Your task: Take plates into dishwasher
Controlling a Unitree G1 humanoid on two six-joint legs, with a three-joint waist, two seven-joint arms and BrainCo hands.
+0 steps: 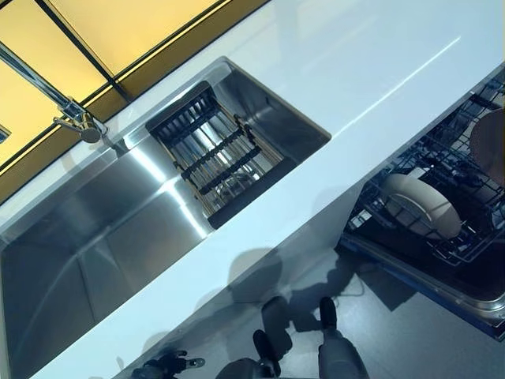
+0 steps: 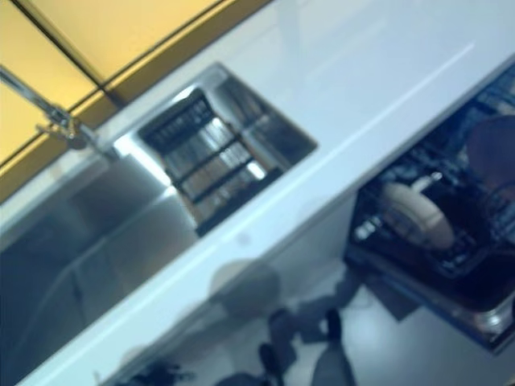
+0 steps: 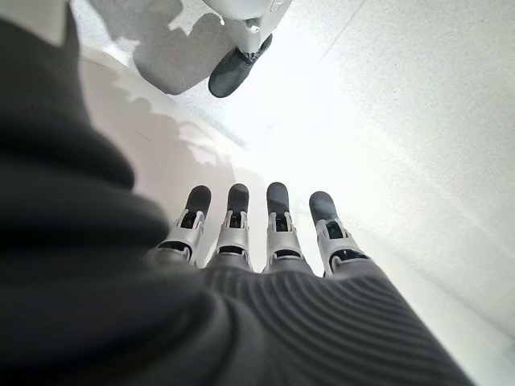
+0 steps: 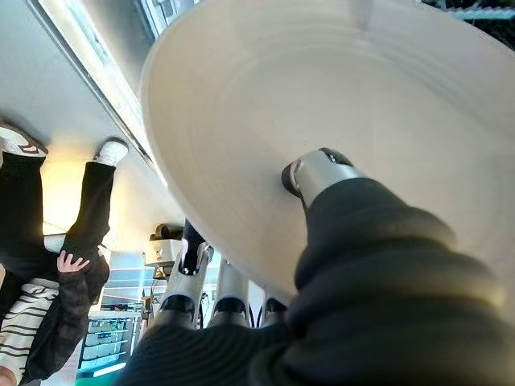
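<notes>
Right hand [image 4: 322,173]: pinches a white plate [image 4: 265,121] — thumb on the near face, fingers [image 4: 193,265] behind the rim; the plate fills its wrist view
Left hand [image 3: 265,233]: fingers straight and relaxed, empty, hanging over bare floor
Dishwasher rack [image 1: 442,245]: pulled out below the countertop's [image 1: 355,71] front edge; one pale plate [image 1: 422,205] already stands on edge in it; a brownish round thing shows at the rack's far corner
Sink [image 1: 87,237]: set in the countertop, with a dark drainer rack [image 1: 213,154] at one end; no plates seen there
Step in hand: likely slotting the held plate; keep it on edge — aligned with the tines beside the standing one; release only once seated
</notes>
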